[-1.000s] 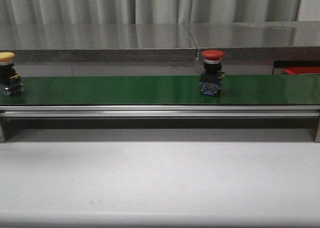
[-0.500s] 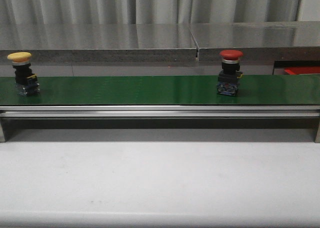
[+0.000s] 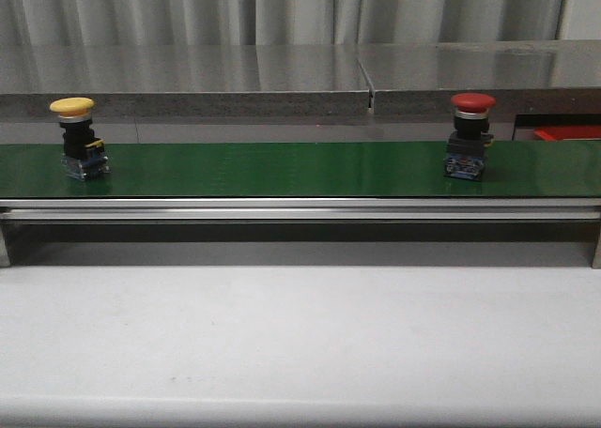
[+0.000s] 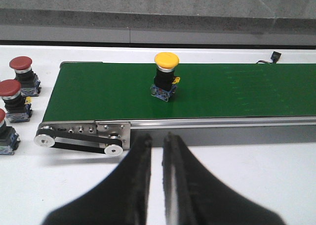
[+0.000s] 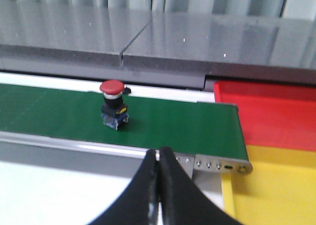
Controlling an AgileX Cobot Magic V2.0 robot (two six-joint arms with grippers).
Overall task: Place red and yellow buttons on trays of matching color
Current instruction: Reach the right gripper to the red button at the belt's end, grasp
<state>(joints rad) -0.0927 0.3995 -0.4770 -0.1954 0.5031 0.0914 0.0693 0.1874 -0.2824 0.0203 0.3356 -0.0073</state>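
- A green conveyor belt (image 3: pixel 282 169) runs left to right across the scene on an aluminium frame, raised above the white table (image 3: pixel 300 334).
- The yellow button (image 3: pixel 77 137) stands upright on the belt near its left end, its mushroom cap on top of a black body with a blue base.
- The red button (image 3: pixel 470 135) stands upright on the belt toward the right end, well apart from the yellow one.
- In the left wrist view the yellow button (image 4: pixel 166 76) sits mid-belt, far beyond the fingers and not touched by them.
- The left gripper (image 4: pixel 156 158) hovers over the white table on the near side of the belt; its black fingers (image 4: pixel 136 185) stand a narrow slit apart, with nothing between them.
- Off the left end of the belt, spare red buttons (image 4: pixel 20 75) stand upright on the table in a short row beside the belt's end roller (image 4: pixel 44 140).
- In the right wrist view the red button (image 5: pixel 114 103) is on the belt, far from the fingertips and untouched.
- The right gripper (image 5: pixel 158 166) hangs over the near side of the belt frame, its two fingers (image 5: pixel 143 190) pressed together with nothing held.
- Just past the right end of the belt lie the red tray (image 5: pixel 276 116) on the far side and the yellow tray (image 5: pixel 271 195) nearer, edge to edge.
- A slice of the red tray (image 3: pixel 568 131) shows at the far right in the front view.
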